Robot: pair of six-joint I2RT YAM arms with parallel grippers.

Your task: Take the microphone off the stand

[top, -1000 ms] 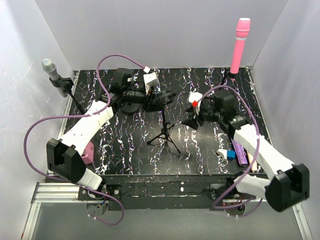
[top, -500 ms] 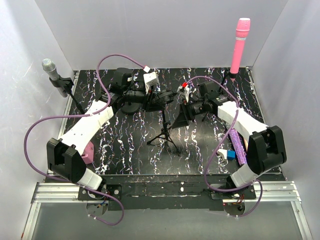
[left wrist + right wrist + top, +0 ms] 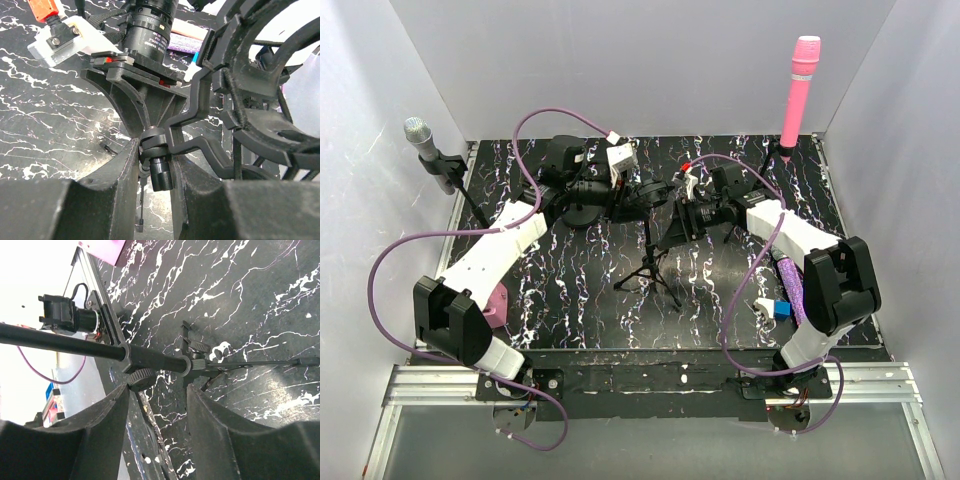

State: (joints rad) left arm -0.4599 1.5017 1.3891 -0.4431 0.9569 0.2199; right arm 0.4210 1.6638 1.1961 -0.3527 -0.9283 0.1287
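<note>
Pinches the shock-mount pivot (image 3: 155,145) atop the tripod stand (image 3: 648,262) in the shut left end effector (image 3: 154,162), and now swings the half-open, empty right end effector (image 3: 157,390) astride its pole (image 3: 75,343), likely for bracing.

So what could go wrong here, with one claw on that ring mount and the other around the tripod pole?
The right gripper is open around the pole of the tripod stand, not clamped. If the left gripper, shut on the pivot joint of the shock mount, pulls now, the thin-legged stand may tip.
That joint is small and round; the grip might swivel or slip.
The right arm's purple cable loops close to the pink microphone on its stand and could snag it.
</note>
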